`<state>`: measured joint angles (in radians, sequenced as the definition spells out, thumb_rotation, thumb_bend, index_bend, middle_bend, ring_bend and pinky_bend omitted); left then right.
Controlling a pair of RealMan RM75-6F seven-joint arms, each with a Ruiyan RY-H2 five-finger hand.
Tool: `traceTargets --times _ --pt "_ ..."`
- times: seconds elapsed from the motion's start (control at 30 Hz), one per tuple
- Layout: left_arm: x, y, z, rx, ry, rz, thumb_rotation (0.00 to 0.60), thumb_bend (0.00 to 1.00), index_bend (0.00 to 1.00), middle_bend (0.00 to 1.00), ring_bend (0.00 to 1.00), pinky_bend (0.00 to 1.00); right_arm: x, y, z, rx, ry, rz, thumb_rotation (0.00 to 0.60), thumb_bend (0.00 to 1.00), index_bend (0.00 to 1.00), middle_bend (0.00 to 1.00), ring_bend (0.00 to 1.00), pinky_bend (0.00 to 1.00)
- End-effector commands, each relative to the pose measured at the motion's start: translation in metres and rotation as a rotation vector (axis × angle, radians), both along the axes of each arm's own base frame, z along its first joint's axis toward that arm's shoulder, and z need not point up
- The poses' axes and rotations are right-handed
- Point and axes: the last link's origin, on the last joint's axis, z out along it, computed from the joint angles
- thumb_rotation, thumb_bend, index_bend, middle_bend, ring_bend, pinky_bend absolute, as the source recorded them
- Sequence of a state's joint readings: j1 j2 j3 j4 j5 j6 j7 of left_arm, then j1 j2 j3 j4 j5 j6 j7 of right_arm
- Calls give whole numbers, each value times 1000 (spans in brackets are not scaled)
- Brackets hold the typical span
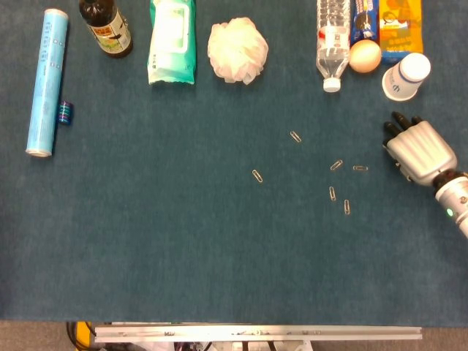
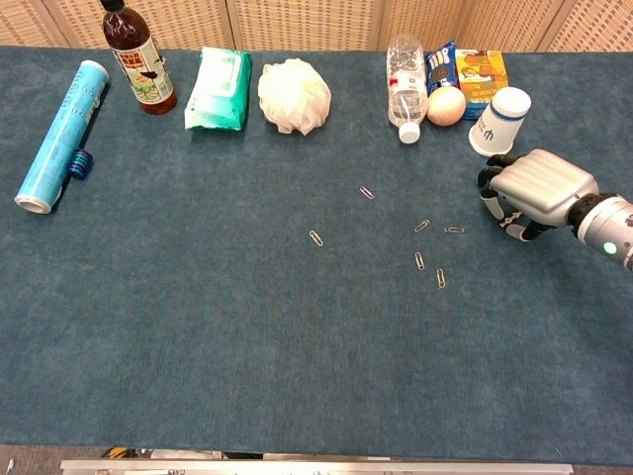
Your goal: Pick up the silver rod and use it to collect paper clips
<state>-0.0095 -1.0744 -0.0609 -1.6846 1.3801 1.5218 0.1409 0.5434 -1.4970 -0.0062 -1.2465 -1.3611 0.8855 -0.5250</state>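
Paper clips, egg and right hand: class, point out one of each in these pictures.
paper clip (image 1: 257, 175), head view, middle of the leftmost clip.
egg (image 1: 364, 55), head view, centre of its shell.
right hand (image 2: 530, 188), chest view, back of the hand.

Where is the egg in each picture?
Head view: egg near the top right, between the water bottle and the orange box.
Chest view: egg upper right, just right of the bottle's cap.
Shared landmark: the white cup lying to the egg's right.
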Motion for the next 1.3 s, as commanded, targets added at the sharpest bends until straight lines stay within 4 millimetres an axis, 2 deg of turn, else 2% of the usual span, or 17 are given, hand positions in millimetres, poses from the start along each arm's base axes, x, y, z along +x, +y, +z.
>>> traceTargets --times 0.03,0.73,1.3 --pt "0 0 0 -1 0 0 600 0 316 404 338 435 0 0 0 1 3 -3 600 254 554 263 116 329" --pt "0 0 0 -1 1 0 600 0 316 405 338 435 0 1 2 -5 0 -12 600 266 619 263 116 329" --pt "0 0 0 1 2 1 600 0 316 405 338 435 14 10 22 -39 -44 29 600 268 620 263 116 329"
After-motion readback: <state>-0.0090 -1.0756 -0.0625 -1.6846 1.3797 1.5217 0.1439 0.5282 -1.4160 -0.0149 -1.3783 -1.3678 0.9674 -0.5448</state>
